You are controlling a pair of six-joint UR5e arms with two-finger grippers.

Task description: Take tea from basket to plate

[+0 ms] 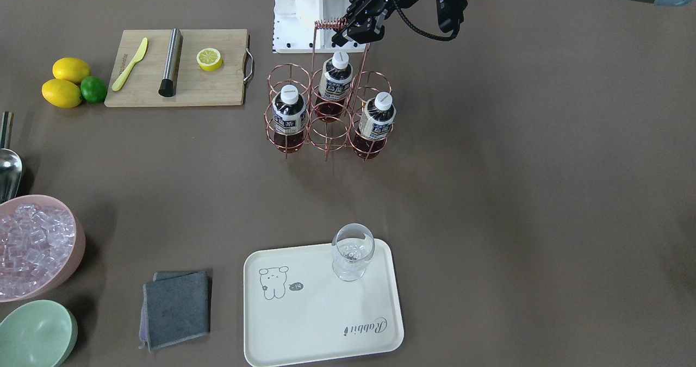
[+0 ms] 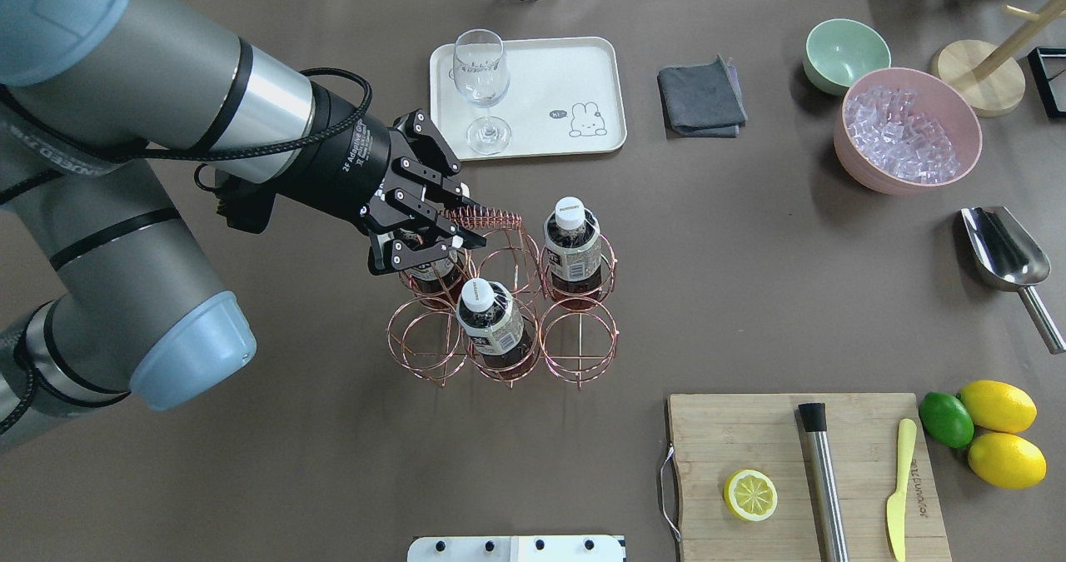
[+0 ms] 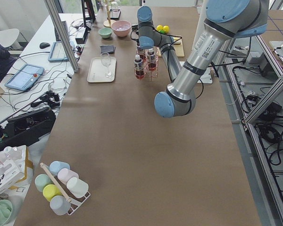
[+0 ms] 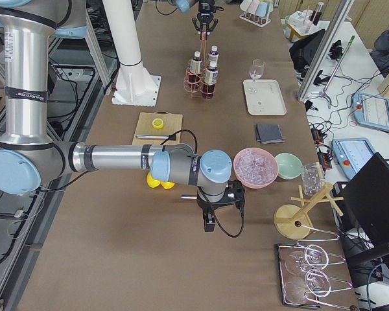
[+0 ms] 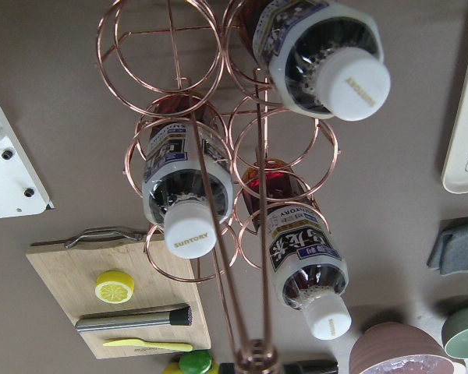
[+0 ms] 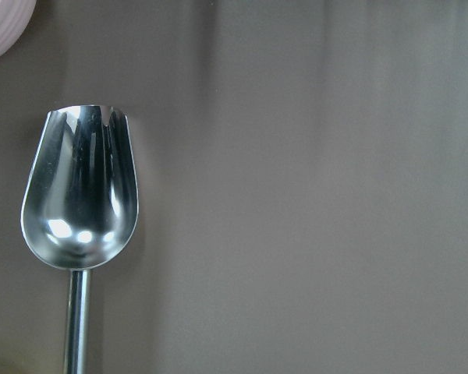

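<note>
The copper wire basket (image 1: 328, 138) hangs from my left gripper just above mid-table with three tea bottles in its cells: one (image 2: 572, 246) at the far right, one (image 2: 491, 320) at the near middle, and one (image 1: 376, 119) mostly hidden under my left gripper in the overhead view. My left gripper (image 2: 470, 216) is closed on the end of the coiled handle (image 2: 493, 217). The left wrist view looks down on all three white caps (image 5: 189, 234). The cream plate (image 2: 533, 71) lies beyond the basket. My right gripper (image 4: 207, 223) hovers over the scoop; I cannot tell if it is open.
A stemmed glass (image 2: 481, 79) stands on the plate's left end. A grey cloth (image 2: 699, 96), a mint bowl (image 2: 845, 54), a pink ice bowl (image 2: 908, 129) and a steel scoop (image 2: 1003, 254) lie to the right. The cutting board (image 2: 749, 437) and citrus sit near right.
</note>
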